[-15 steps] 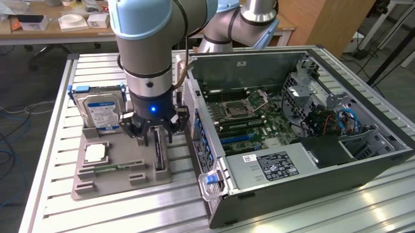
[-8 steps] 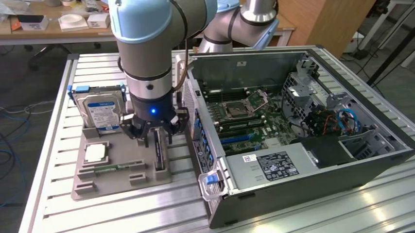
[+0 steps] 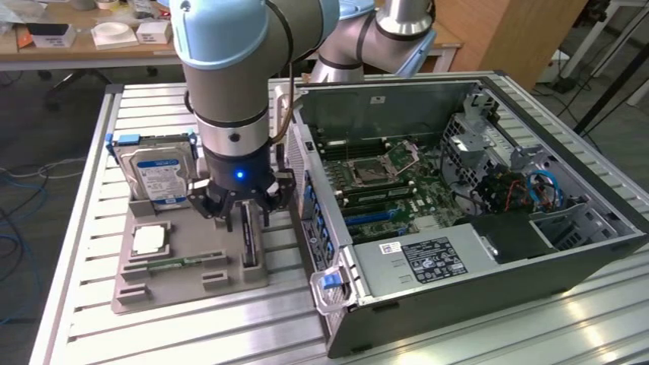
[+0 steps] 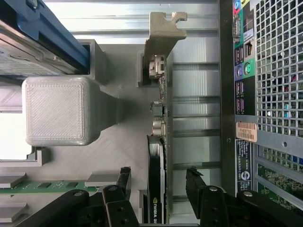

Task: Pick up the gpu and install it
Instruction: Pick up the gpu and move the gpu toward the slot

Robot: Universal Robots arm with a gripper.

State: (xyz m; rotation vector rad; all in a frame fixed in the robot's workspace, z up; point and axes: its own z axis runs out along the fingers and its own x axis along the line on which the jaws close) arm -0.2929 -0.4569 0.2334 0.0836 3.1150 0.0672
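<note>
The gpu [image 3: 249, 245] stands on its edge in a slot of the grey holder [image 3: 188, 283] on the table, beside the open computer case [image 3: 476, 251]. My gripper [image 3: 243, 217] hangs straight down over it, open, with one finger on each side of the card. In the wrist view the gpu [image 4: 158, 151] is seen edge-on, its black cooler near my gripper [image 4: 159, 178] and its metal end bracket [image 4: 163, 30] at the far end. Both fingers [image 4: 124, 178] stand apart from the card, with gaps showing.
A silver hard drive [image 3: 157, 171] with a blue-white label stands at the holder's back end. A small green memory stick [image 3: 185, 263] and a white chip [image 3: 149, 239] lie in the holder. The case's motherboard [image 3: 390, 179] lies exposed; its rear panel [image 4: 279, 71] is close beside the gpu.
</note>
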